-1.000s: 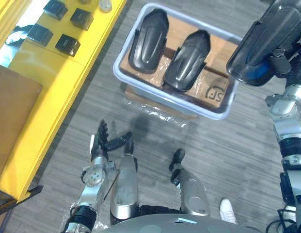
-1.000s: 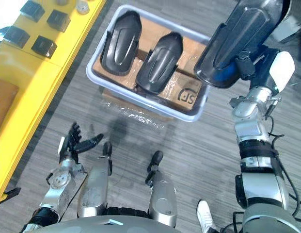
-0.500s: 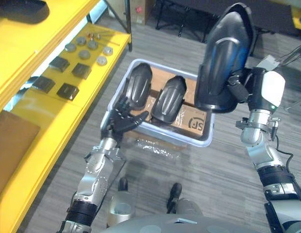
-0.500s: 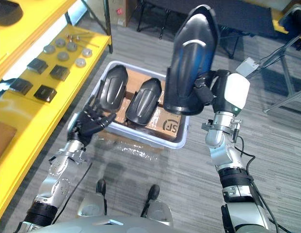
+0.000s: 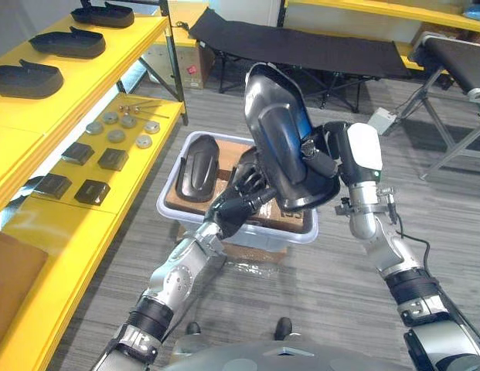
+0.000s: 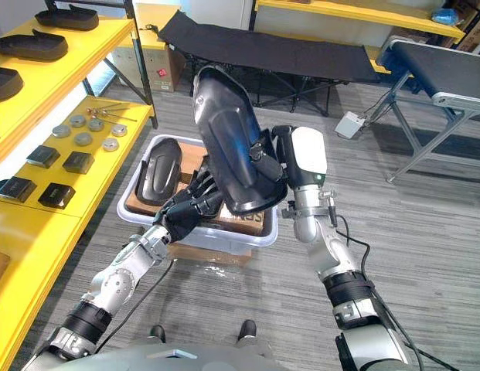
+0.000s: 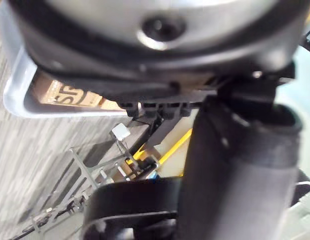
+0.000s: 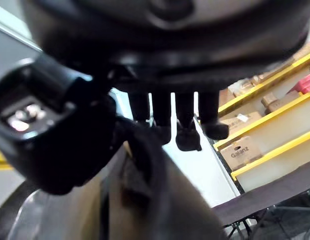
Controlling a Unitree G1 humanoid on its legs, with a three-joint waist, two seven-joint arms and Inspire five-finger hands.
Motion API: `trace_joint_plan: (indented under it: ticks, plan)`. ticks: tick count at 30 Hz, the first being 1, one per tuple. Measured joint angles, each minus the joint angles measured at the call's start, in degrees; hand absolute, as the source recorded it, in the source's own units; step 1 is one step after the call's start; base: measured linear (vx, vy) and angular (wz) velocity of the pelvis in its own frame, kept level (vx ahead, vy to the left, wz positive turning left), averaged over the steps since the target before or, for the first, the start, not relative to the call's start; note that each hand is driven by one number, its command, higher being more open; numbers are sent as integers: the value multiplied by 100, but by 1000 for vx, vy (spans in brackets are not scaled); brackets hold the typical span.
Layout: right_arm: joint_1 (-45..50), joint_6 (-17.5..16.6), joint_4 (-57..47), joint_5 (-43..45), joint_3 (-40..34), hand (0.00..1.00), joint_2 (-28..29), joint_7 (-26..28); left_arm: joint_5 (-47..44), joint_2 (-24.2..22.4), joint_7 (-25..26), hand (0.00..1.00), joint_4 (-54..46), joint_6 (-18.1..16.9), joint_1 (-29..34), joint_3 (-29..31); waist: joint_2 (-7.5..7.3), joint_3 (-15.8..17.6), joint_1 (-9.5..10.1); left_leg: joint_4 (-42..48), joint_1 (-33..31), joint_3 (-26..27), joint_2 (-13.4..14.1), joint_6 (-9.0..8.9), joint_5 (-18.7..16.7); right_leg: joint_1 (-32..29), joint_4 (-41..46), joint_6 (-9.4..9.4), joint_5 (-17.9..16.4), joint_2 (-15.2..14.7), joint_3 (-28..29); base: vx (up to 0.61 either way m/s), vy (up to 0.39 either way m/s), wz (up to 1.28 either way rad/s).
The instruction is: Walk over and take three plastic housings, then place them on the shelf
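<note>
A big black plastic housing [image 5: 278, 139] is held up over the grey bin [image 5: 171, 207]. It is gripped by the right hand [image 5: 325, 158], with fingers curled round its edge so it cannot slip. The left hand [image 5: 241, 202] is laid open against its lower side, likely to steady it. A second housing [image 5: 195, 166] is left in the bin, by the edge nearest the yellow shelf [image 5: 93, 73].
</note>
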Motion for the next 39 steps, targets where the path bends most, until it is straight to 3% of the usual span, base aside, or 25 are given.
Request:
trace_joint_plan:
  ticks: [7,11,12,23,28,37,38,39]
  plan:
    - [18,-123,292,-4,346,0,331,160,-26,-94,20,100,21,-42,-300,-93,27,-150,5,-220,79,-32,-31,7,142,40,-102,11,41,5,-47,-4,-6,3]
    - [26,-166,298,-2,445,0,486,162,-30,-205,316,100,21,-57,-334,-93,24,-159,9,-218,91,-59,-58,14,152,78,-120,9,55,-10,-74,-7,-4,4]
    - [27,-171,298,-1,445,0,512,162,-42,-210,361,0,20,-57,-335,-93,22,-160,11,-216,91,-59,-69,14,152,79,-120,9,55,-10,-74,0,0,0]
    - [156,-153,392,53,507,0,801,128,-245,-275,1178,0,21,-67,-333,-115,-30,-196,28,-216,90,-91,-43,14,160,111,-122,8,55,-6,-117,-12,-4,1]
    - [215,-154,384,40,690,0,940,-21,-246,-365,1636,0,229,-277,-310,-181,-60,-218,37,-215,90,-110,-42,14,164,110,-124,7,56,-3,-129,-2,-3,2]
    - [234,-104,384,45,597,0,1073,-32,-232,-511,1925,0,228,-548,-295,-275,-154,-280,30,-216,95,-117,-41,14,165,116,-124,7,56,-5,-131,-1,-1,0]
    - [236,-104,384,44,597,100,1077,-35,-232,-527,1933,0,228,-566,-286,-275,-154,-280,29,-217,96,-117,-40,14,166,116,-124,7,56,-4,-131,0,0,0]
    - [248,-105,384,46,592,100,1100,-52,-205,-572,1957,0,228,-622,-263,-276,-154,-280,23,-222,102,-112,-37,13,166,116,-124,7,55,-1,-129,0,0,0]
